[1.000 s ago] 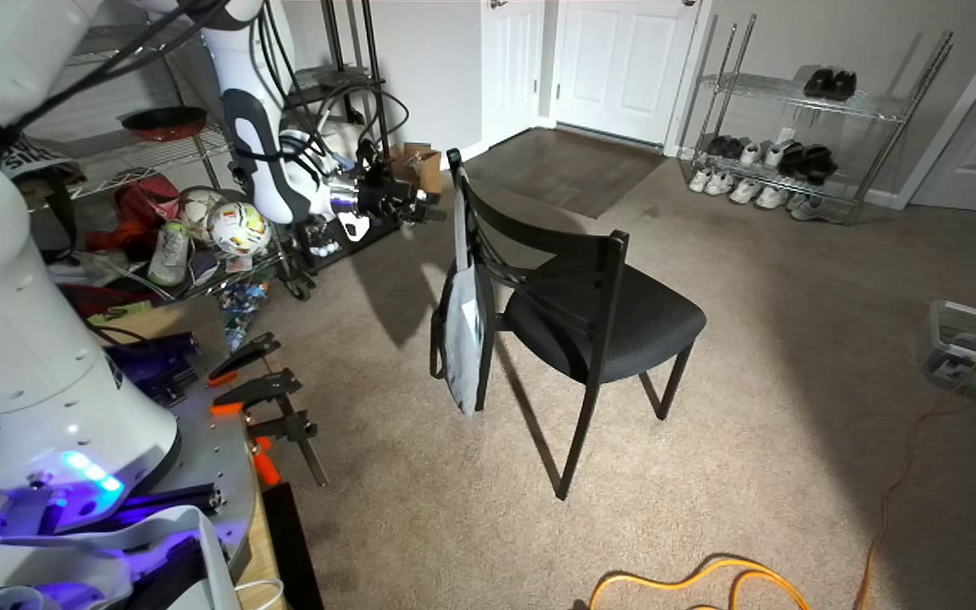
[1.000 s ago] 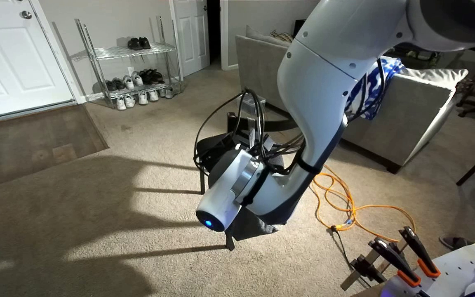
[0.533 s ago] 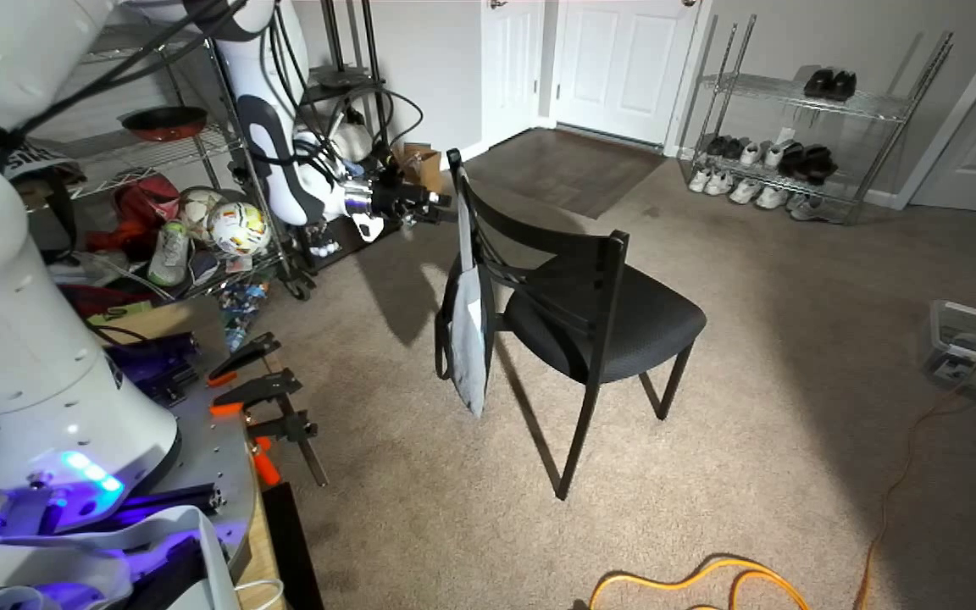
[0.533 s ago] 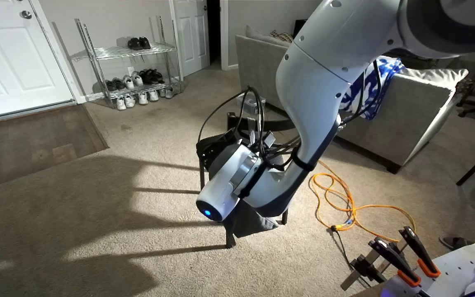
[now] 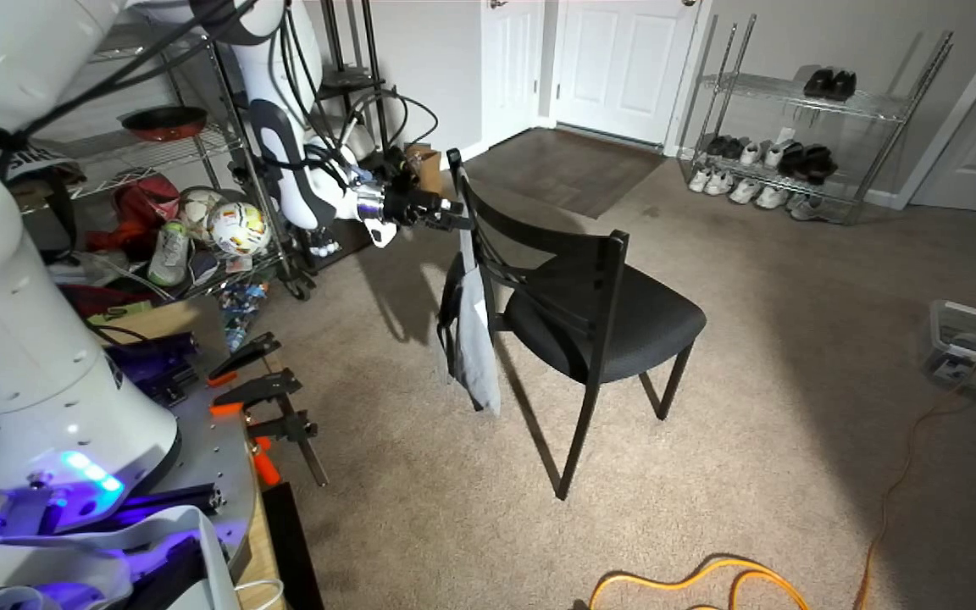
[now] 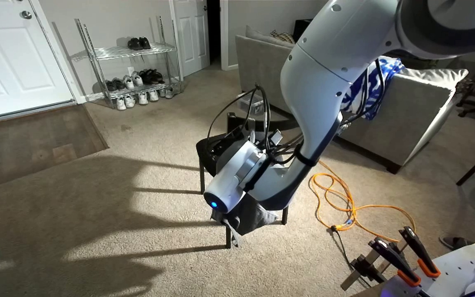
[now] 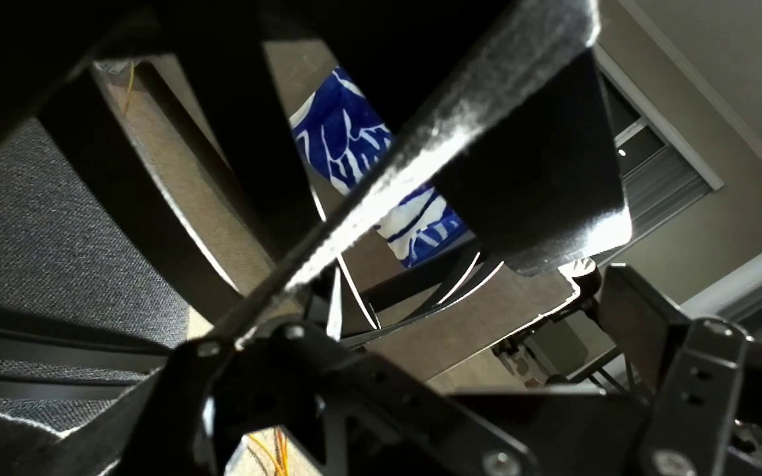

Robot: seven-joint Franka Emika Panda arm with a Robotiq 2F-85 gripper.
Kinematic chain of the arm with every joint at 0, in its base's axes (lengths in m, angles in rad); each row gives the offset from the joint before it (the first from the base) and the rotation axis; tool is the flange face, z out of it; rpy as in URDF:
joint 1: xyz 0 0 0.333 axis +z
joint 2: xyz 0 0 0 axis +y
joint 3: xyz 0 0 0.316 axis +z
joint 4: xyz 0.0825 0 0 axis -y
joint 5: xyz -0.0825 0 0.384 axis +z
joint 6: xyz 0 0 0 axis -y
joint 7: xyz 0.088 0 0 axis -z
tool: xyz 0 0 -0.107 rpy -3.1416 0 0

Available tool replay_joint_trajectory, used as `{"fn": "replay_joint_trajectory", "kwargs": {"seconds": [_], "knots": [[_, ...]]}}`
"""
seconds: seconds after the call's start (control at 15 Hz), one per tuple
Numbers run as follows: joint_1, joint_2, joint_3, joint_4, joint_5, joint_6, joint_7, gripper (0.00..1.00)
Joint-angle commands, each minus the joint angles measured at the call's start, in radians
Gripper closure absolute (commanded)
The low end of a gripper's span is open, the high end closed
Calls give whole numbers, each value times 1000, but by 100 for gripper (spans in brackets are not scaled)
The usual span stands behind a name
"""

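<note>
My gripper (image 5: 456, 215) is level with the top corner of a black chair's (image 5: 615, 330) back, at the grey bag's strap. In the wrist view the gripper (image 7: 460, 324) has its fingers wide apart with nothing clamped between them. The grey bag (image 5: 477, 339) hangs from the chair's back corner post by its strap; it also shows below the arm in an exterior view (image 6: 258, 218). In the wrist view a grey strip, apparently the strap (image 7: 414, 172), runs diagonally past the left finger; whether they touch cannot be told. The chair's seat (image 7: 57, 198) and dark back bars lie beyond.
A wire shelf (image 5: 238, 161) with balls and a pan stands beside the arm. Clamps (image 5: 263, 390) stick out from the robot's table edge. An orange cable (image 6: 351, 198) lies on the carpet. A sofa (image 6: 377, 123) and a shoe rack (image 6: 126, 53) stand farther off.
My gripper has moved toward the chair's back corner, reaching the strap. The bag's lower part has swung and turned, and a loose strap now shows beneath the arm.
</note>
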Motion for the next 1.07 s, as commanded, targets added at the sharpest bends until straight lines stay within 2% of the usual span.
{"fn": "replay_joint_trajectory", "kwargs": {"seconds": [0.0,0.53,1.0], "knots": [[-2,-3,26,11,24,16,-11,0],[21,12,53,78,25,47,-27,0],[42,-1,78,96,48,120,-19,0]]}}
